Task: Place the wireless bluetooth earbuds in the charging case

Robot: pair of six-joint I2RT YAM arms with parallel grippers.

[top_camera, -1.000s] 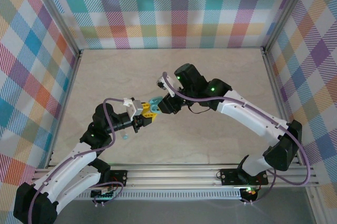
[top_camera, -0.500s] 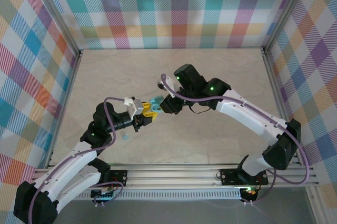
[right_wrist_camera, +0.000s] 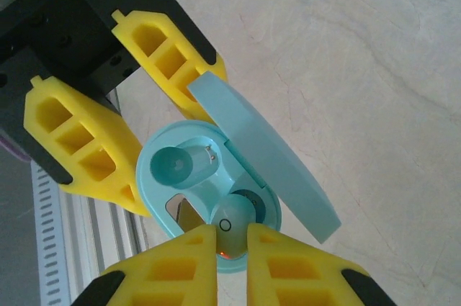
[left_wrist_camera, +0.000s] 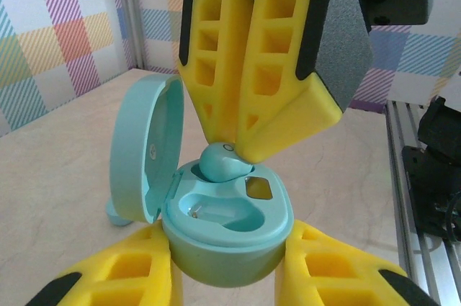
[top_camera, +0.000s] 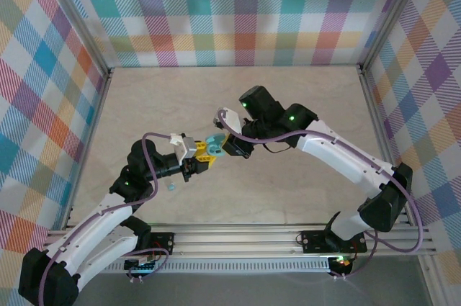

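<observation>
Bright even light, soft shadows, sharp focus

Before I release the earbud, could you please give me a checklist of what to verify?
1. Hold of left gripper on case: ok, a finger on each side.
2. Open lid, off the slots: ok.
3. Pinch of right gripper on earbud: ok.
4. Seating of earbud: cannot tell; its top stands above the case's face.
5. Free second slot: ok, empty.
6. Reach to spare earbud: ok, it lies on the table by the left arm.
</observation>
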